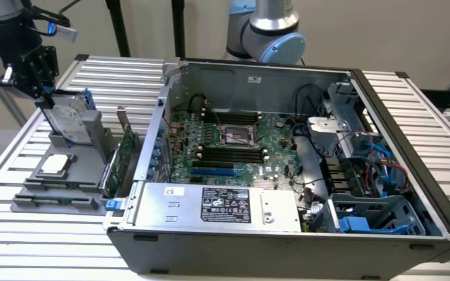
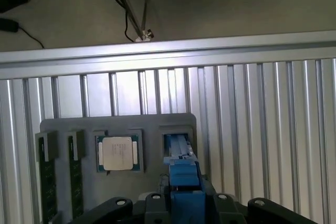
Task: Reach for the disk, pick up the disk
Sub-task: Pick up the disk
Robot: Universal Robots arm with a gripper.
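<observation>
Nearest the exterior camera stands the open computer case (image 1: 287,246), on the slatted table (image 1: 21,234). The work is not at the case. It is at the grey parts holder (image 1: 84,175), just beside the case on the exterior view's left.

1. Position of the disk. The disk (image 1: 65,120) stands on edge in a slot at the far end of the holder. It is near upright, with its labelled silver face turned toward the exterior camera. Its blue carrier shows along the upper and lower edges. The lower end sits in the slot, so the disk is not yet lifted clear.

2. Position of the tool. The gripper (image 1: 44,96) hangs directly above the holder, at the upper edge of the disk. In the wrist view the disk (image 2: 184,174) appears end-on, as a narrow blue strip running from its slot straight up into the black gripper body.

3. Governing relation. The long axis of the disk runs upward from the slot toward the tool. The disk lies below the gripper and to its right in the exterior view.

4. State of the tool. The gripper sits around the top of the disk. Whether it is clamped on the disk or only set about it cannot be told.

5. Neighbouring parts. The small square chip (image 1: 57,164) lies flat in its own recess, apart from the disk and untouched.
</observation>
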